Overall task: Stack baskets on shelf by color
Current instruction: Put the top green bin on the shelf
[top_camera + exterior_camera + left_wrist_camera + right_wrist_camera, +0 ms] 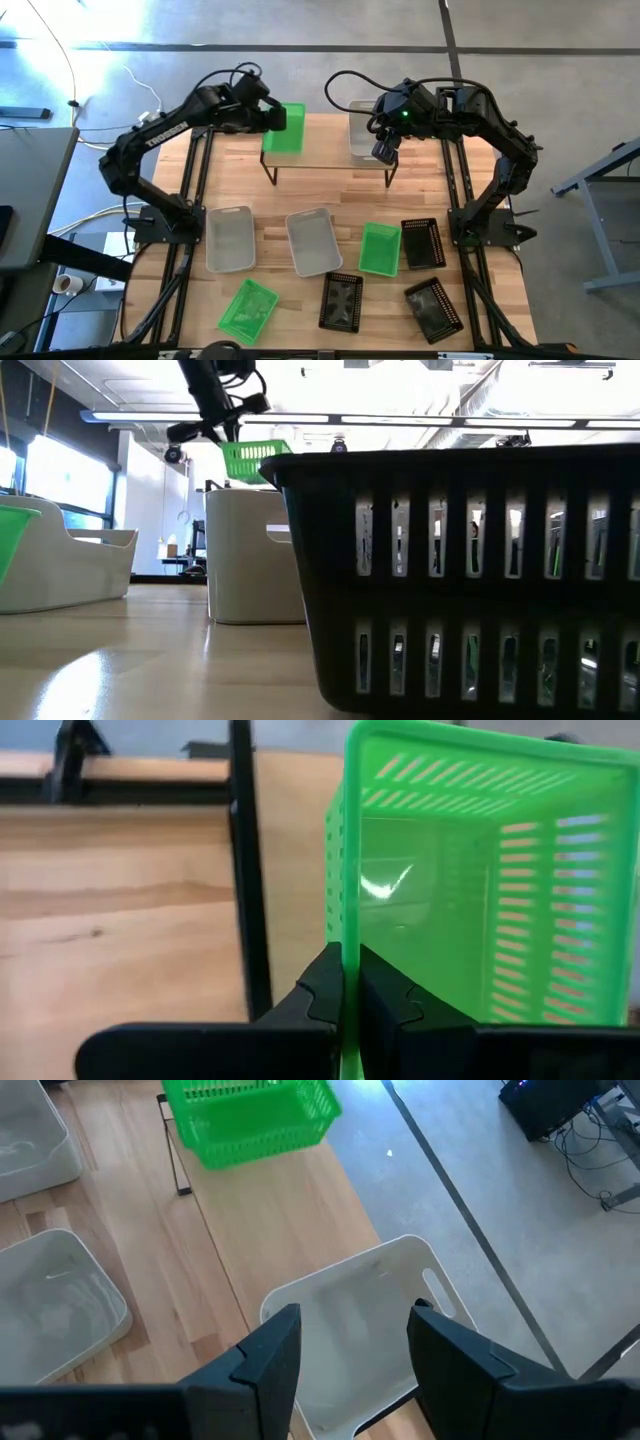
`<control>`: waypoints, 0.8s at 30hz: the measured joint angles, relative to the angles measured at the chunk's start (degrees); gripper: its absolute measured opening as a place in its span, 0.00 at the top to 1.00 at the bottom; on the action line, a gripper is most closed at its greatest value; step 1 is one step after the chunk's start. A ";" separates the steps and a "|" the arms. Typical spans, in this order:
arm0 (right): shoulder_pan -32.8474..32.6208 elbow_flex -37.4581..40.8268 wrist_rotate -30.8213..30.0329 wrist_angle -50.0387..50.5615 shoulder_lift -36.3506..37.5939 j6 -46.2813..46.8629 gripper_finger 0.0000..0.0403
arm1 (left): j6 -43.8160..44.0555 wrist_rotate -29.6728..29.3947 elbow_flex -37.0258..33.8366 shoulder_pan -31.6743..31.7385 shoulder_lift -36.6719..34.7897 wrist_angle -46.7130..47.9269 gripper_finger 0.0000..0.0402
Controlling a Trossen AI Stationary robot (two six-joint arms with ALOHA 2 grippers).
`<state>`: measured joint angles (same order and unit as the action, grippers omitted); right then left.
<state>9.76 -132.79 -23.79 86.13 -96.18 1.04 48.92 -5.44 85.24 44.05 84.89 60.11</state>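
Note:
My left gripper (270,120) is shut on a bright green basket (284,130) over the left end of the shelf (330,160); the low view shows that basket (255,458) raised and tilted. My right gripper (345,1345) is open above a pale grey basket (370,1320) that stands on the shelf's right end (365,135), a finger on either side and apart from it. On the tabletop rest two grey baskets (230,238) (313,240), two green ones (380,248) (247,307) and three black ones (422,243) (342,300) (433,310). My left gripper pinches the green basket's side wall at its rim (343,935), one finger (320,995) outside the wall and one (385,1000) inside. The fingers reach it from the table's left. The basket is lifted, tilted, its open side turned toward the wrist.
The shelf's middle (325,150) between the two baskets is bare board. Its black legs (270,178) (390,178) stand on the tabletop. A black basket (470,580) fills the low view's near right, grey baskets (255,555) (60,565) beyond it.

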 joint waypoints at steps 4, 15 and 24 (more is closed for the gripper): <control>0.00 0.02 0.02 0.00 0.00 0.00 0.58 | 0.86 -1.28 -0.01 -0.61 1.44 0.41 1.00; 0.00 0.02 0.20 0.00 0.00 0.00 0.58 | 1.98 -2.98 -0.01 -1.44 5.29 0.26 1.00; 0.01 0.01 0.22 0.00 0.00 0.00 0.58 | 2.00 -5.31 -0.01 -1.49 5.81 1.07 0.96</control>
<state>9.77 -132.78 -23.57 86.13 -96.18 1.04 50.92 -10.75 85.23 42.57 90.70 61.18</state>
